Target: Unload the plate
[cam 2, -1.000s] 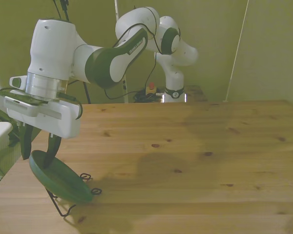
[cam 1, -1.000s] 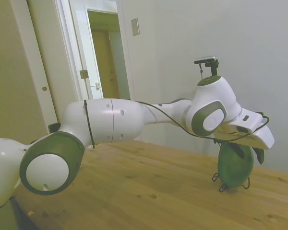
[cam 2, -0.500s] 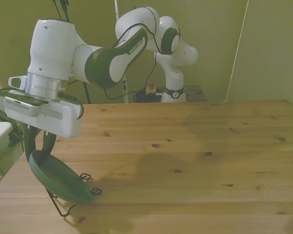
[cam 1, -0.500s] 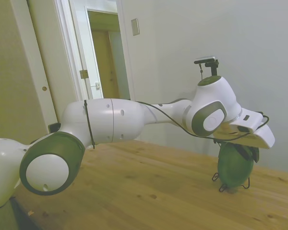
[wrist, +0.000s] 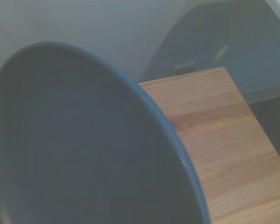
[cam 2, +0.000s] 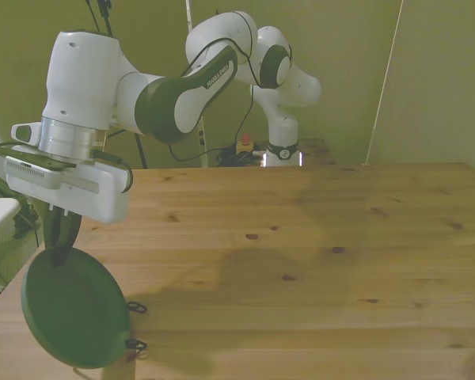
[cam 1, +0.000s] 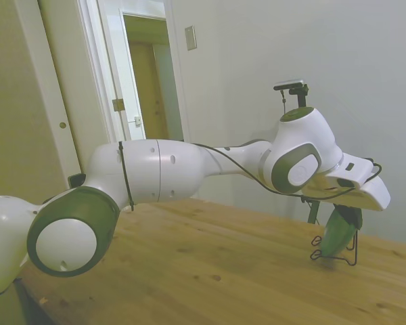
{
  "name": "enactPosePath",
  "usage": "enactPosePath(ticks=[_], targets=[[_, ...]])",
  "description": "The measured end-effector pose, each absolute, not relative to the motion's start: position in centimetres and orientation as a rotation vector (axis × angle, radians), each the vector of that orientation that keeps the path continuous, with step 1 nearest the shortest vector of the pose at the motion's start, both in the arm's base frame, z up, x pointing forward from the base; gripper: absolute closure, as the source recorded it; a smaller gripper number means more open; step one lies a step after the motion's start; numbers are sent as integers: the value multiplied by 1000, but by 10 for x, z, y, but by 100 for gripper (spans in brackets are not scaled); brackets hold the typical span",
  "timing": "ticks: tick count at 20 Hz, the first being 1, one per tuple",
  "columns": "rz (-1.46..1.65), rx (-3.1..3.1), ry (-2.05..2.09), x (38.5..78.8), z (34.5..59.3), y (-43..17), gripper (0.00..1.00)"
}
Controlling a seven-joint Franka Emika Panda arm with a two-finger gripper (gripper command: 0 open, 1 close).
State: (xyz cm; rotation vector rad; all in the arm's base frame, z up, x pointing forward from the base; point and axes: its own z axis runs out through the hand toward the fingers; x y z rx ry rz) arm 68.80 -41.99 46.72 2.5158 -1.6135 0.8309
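Dark-green plate (cam 2: 73, 309) stands on edge in a wire stand on the wooden counter (cam 2: 301, 253) at the front view's left, end effector (cam 2: 61, 244) closed on its upper rim; recommend a straight lift until its lower edge clears the wire stand (cam 1: 337, 252) before traversing.

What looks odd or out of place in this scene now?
The plate stands on edge in a wire stand, pinched by the gripper at its top rim, near the table's corner. The wire stand under it looks unusual, but nothing is spilled or damaged.
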Motion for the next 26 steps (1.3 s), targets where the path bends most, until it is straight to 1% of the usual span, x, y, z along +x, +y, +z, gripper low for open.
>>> enactPosePath(ticks=[4, 10, 12, 15, 19, 21, 23, 26], targets=[[835, 2529, -1591, 690, 469, -416, 100], [870, 2540, -1566, 694, 484, -406, 100], [896, 2538, -1559, 695, 495, -404, 100], [932, 2553, -1543, 697, 520, -393, 100], [911, 2650, -1535, 702, 558, -356, 100], [868, 2718, -1548, 702, 572, -337, 100], [811, 2775, -1554, 702, 577, -320, 100], [697, 2859, -1552, 706, 575, -293, 100]])
